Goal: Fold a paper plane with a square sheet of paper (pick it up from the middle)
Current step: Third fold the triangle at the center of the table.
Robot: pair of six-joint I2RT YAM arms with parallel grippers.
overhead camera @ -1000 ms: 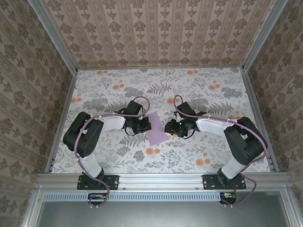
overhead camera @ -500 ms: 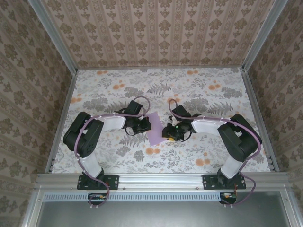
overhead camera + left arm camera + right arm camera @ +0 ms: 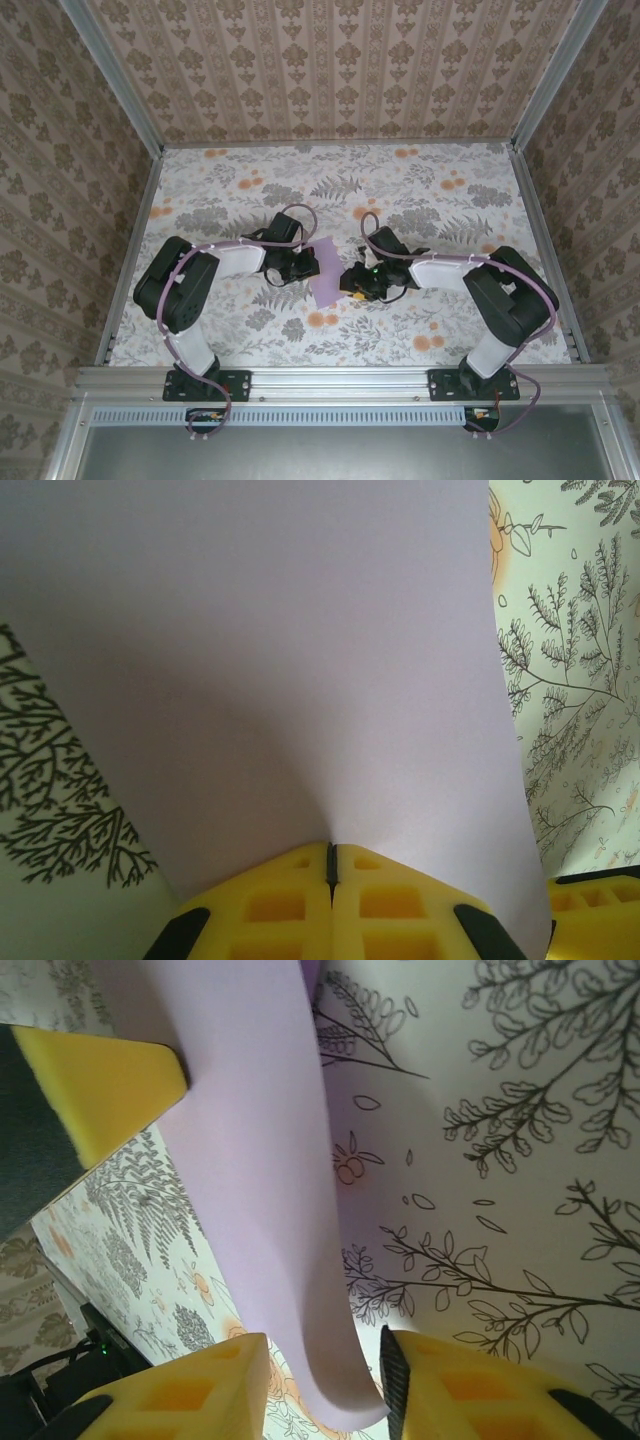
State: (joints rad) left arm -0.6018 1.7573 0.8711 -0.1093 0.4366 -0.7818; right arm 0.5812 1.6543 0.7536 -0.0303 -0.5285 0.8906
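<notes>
Left wrist view: left jaws pinch the square sheet of paper [image 3: 280,660].

- The floral-patterned tabletop [image 3: 420,190] is pale, printed with grey ferns and orange blossoms, and spreads ahead of both grippers and out to either side of them.
- Between the left gripper [image 3: 306,266] and the right gripper [image 3: 351,282] is the square sheet of paper [image 3: 328,278]. It bows up off the surface, and I cannot tell whether any edge rests on it.
- A curled edge of the paper lies between the right gripper's open jaws.
</notes>
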